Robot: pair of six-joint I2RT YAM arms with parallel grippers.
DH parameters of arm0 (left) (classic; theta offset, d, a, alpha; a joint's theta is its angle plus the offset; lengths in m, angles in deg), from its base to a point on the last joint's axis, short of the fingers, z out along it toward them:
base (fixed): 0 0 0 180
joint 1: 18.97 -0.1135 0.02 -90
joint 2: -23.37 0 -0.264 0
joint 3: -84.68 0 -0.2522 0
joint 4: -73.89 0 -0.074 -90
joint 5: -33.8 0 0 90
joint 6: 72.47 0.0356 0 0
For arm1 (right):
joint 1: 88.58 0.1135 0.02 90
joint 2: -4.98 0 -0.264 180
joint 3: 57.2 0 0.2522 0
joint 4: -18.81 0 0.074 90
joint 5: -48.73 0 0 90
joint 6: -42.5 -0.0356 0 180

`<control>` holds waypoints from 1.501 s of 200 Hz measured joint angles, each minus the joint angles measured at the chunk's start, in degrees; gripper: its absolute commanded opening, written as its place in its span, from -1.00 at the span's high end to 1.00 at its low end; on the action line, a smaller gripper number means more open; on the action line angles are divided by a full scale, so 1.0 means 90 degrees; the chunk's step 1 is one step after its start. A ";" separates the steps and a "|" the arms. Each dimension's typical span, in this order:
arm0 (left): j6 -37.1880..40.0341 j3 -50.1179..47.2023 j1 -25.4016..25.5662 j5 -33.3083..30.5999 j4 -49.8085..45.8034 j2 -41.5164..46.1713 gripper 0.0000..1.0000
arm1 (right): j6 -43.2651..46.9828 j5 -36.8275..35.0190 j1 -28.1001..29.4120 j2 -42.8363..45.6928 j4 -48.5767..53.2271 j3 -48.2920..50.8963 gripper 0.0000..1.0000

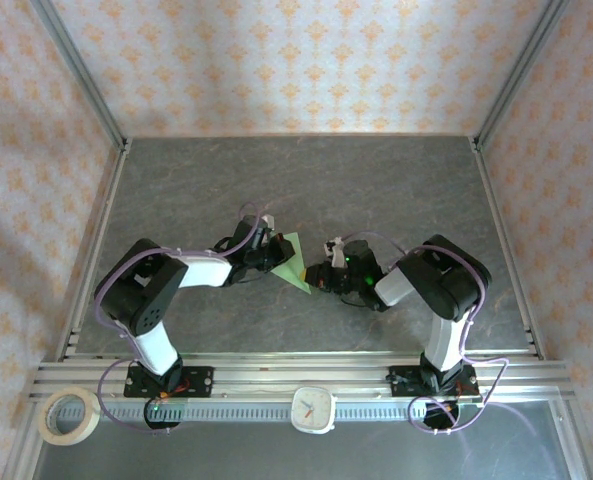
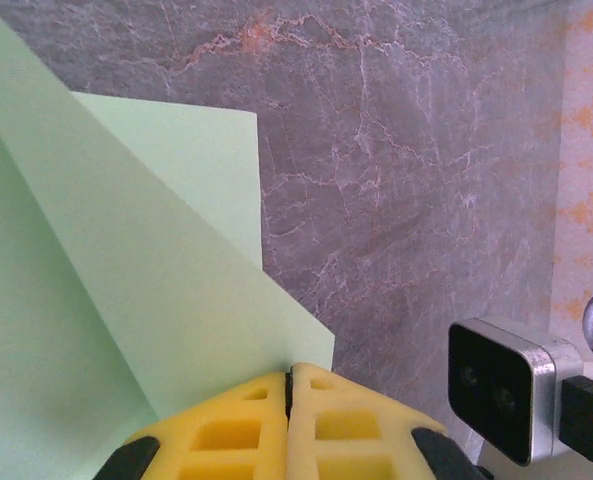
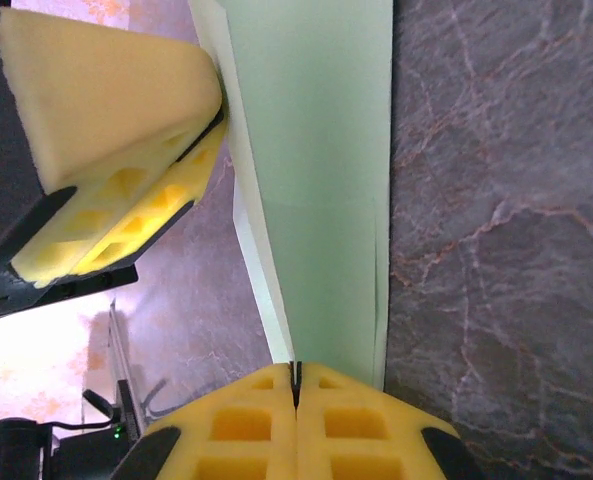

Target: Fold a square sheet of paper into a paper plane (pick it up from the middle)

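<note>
The green paper (image 1: 295, 262) was near the middle of the surface (image 1: 306, 185), about halfway between its left and right edges. It hung between the two hands. I could not tell if any part of it touched the surface.

The left hand (image 2: 289, 380) had its yellow fingers pressed tight together, with a corner of the paper pinched between the tips. The right hand (image 3: 296, 375) was closed tight too, and it held the other end of the paper in its tips. So both hands were holding the same paper, one on each side.

The paper was not a flat square. From above it looked like a thin shape with a point toward the near edge of the surface. Up close I could see more than one layer, with slanted edges lying over each other and a long straight fold running down it. I think the first folds were done and the paper had been picked up.

It did not look like a finished plane to me. I could not see wings spread out to the sides. I think the wings had yet to be folded down and the creases pressed flat.
</note>
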 measured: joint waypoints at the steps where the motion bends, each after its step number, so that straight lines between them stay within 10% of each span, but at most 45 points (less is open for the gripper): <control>1: 0.0000 0.0000 0.0000 0.0000 0.0005 -0.0002 0.86 | -0.0007 0.0005 -0.0002 0.0000 -0.0002 0.0000 1.00; 300: 0.0002 -0.0194 0.0000 0.0270 0.0959 -0.0367 0.89 | -0.0937 0.0559 -0.0267 -0.0250 -0.0284 0.0000 1.00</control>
